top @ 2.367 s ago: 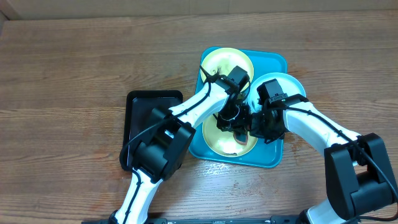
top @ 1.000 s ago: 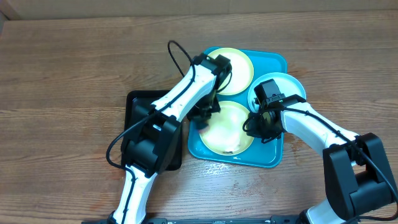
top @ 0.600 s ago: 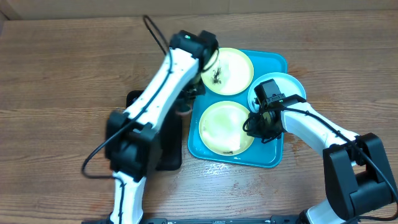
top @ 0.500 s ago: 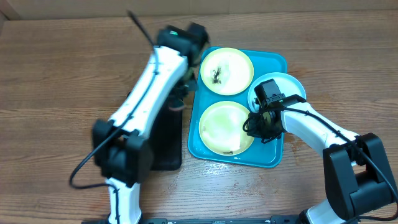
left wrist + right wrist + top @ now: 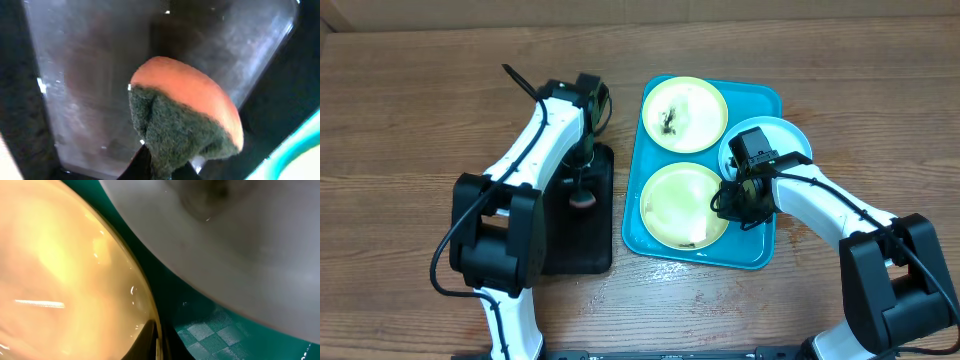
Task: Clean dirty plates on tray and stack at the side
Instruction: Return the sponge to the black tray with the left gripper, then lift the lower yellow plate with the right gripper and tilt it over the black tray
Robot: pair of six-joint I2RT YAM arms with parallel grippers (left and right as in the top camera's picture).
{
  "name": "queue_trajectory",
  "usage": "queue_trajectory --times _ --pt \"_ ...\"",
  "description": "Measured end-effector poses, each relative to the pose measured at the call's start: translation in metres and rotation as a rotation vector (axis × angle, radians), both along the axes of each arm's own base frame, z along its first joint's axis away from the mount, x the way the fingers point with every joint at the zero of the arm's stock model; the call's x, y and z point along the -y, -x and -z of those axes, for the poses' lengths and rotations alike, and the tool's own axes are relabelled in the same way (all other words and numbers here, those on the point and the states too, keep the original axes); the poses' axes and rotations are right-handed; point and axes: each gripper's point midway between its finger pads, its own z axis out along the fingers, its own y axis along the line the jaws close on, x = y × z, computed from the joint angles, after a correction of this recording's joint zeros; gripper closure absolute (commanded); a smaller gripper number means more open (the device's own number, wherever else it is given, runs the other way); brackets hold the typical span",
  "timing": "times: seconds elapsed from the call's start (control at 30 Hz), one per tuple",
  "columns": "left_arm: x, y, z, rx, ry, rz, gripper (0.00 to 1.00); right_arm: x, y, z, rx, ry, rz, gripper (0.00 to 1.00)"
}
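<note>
The turquoise tray holds a pale yellow plate with dark smears at the far end and a second pale yellow plate nearer. A pale blue-white plate rests over the tray's right rim. My right gripper is shut on the near yellow plate's right rim; the right wrist view shows that rim pinched between the fingers. My left gripper is shut on an orange and green sponge and holds it over the black tray.
The black tray lies just left of the turquoise tray on the wooden table. The turquoise tray's edge shows at the lower right of the left wrist view. A black cable loops off the left arm.
My left arm has swung left with the sponge, from over the near yellow plate to over the black tray. The right arm and the plates have not moved.
</note>
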Motion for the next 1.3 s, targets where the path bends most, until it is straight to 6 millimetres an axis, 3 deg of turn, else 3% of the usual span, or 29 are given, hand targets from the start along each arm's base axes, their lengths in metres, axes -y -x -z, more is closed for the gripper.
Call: queue_trajectory --times 0.07,0.2,0.27,0.4,0.5,0.6,0.73,0.83,0.93,1.1,1.3 --pt "0.002 0.001 0.0 -0.006 0.02 -0.005 0.71 0.001 0.0 0.0 0.001 0.005 0.0 0.96" --pt "0.003 0.001 -0.01 -0.007 0.046 -0.003 0.34 0.002 0.002 -0.002 -0.017 0.014 -0.002 0.96" --pt "0.002 -0.001 -0.022 0.022 0.061 -0.009 0.27 0.006 0.006 -0.004 -0.041 0.038 0.001 0.96" --pt "-0.004 -0.009 -0.062 0.138 0.094 -0.03 0.25 0.013 0.005 -0.018 -0.062 0.088 -0.006 0.96" --pt "-0.016 -0.011 -0.097 0.239 0.119 -0.062 0.21 0.011 -0.013 -0.043 -0.001 0.098 -0.046 0.96" --pt "-0.032 -0.009 -0.129 0.33 0.149 -0.11 0.13 0.002 -0.034 -0.083 0.109 0.104 -0.105 0.96" --pt "-0.06 -0.005 -0.168 0.451 0.199 -0.2 0.03 -0.031 -0.058 -0.139 0.289 0.093 -0.209 0.96" --pt "-0.083 -0.001 -0.195 0.55 0.244 -0.278 0.0 -0.065 -0.069 -0.165 0.423 0.085 -0.3 0.96" --pt "-0.105 0.008 -0.217 0.625 0.267 -0.349 0.0 -0.103 -0.068 -0.179 0.536 0.099 -0.393 0.96" --pt "-0.128 0.021 -0.24 0.708 0.273 -0.42 0.0 -0.149 -0.055 -0.194 0.678 0.152 -0.491 0.96" --pt "-0.13 0.023 -0.242 0.717 0.277 -0.426 0.0 -0.171 -0.05 -0.207 0.82 0.286 -0.505 0.96"
